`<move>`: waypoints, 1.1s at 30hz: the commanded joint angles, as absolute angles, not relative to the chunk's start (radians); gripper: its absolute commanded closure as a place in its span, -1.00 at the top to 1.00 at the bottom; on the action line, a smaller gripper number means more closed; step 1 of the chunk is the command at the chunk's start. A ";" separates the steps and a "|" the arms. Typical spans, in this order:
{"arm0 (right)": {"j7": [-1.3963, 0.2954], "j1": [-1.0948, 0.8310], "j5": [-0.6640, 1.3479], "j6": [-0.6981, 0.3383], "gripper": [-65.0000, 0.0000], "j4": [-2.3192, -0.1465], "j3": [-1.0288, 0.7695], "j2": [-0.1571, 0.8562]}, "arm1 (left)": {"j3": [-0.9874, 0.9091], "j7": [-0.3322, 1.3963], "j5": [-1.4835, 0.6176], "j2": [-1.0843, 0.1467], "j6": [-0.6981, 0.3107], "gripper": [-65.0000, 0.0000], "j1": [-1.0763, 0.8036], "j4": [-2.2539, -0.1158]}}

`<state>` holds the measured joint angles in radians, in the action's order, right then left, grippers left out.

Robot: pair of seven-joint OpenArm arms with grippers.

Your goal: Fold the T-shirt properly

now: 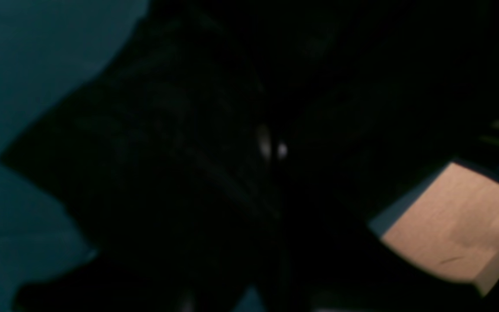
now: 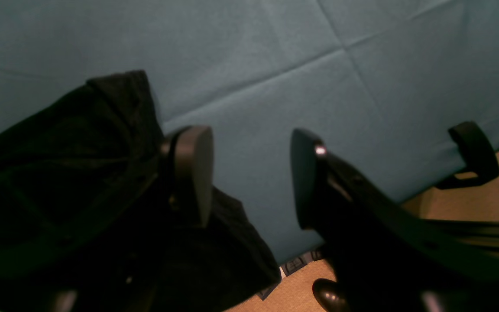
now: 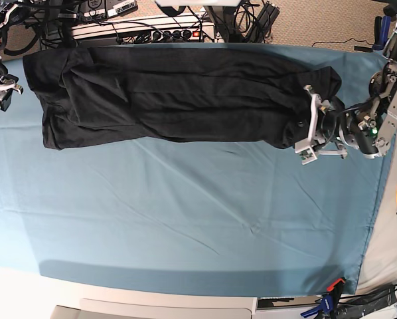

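While the large black cotton T-shirt [image 3: 178, 100] lies as a long band along the far side of the bench, on the wrinkled blue table cloth [image 3: 185, 219], its right end is met by the left gripper [image 3: 309, 126]. Those fingers are clenched, apparently on the fabric's edge, though the left wrist view is too dark for certainty. The right gripper [image 2: 251, 177] is seen with released fingers, nothing between them, just beside the shirt's left end. For a clean fold, that end should be pinched squarely before lifting, and both ends raised evenly so that the layers are not dragged askew.
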<state>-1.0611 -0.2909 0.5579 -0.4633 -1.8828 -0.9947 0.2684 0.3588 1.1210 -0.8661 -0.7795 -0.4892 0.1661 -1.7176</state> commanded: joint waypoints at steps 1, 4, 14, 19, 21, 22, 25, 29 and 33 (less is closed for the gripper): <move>-1.037 -0.288 0.568 -0.459 -0.11 -1.896 -1.000 0.291 | 0.350 1.110 -0.884 -0.787 -0.490 -1.00 0.186 -1.732; -1.038 -0.288 0.568 -0.459 -0.11 -1.896 -1.000 0.291 | 0.350 1.110 -0.889 -0.756 -0.490 -1.00 0.186 -1.733; -1.041 -0.288 0.568 -0.459 -0.11 -1.896 -1.000 0.291 | 0.350 1.110 -0.894 -0.646 -0.496 -1.00 0.186 -1.739; -1.044 -0.288 0.568 -0.459 -0.11 -1.896 -1.000 0.291 | 0.350 1.109 -0.894 -0.640 -0.497 -1.00 0.186 -1.793; -1.044 -0.289 0.568 -0.459 -0.11 -1.896 -1.000 0.291 | 0.350 1.106 -0.894 -0.639 -0.497 -1.00 0.186 -1.813; -1.045 -0.289 0.568 -0.459 -0.11 -1.896 -1.000 0.291 | 0.350 1.106 -0.894 -0.636 -0.497 -1.00 0.186 -1.821; -1.046 -0.288 0.568 -0.459 -0.11 -1.896 -1.000 0.291 | 0.350 1.099 -0.894 -0.618 -0.497 -1.00 0.186 -1.827; -1.047 -0.289 0.568 -0.459 -0.11 -1.896 -1.000 0.291 | 0.350 1.095 -0.890 -0.569 -0.498 -1.00 0.186 -1.827; -1.047 -0.289 0.568 -0.459 -0.11 -1.896 -1.000 0.291 | 0.350 1.072 -0.838 -0.502 -0.497 -1.00 0.186 -1.827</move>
<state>-1.0660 -0.2913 0.5575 -0.4633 -1.8828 -0.9947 0.2684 0.3588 1.0977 -0.8261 -0.4946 -0.4934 0.1665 -1.8111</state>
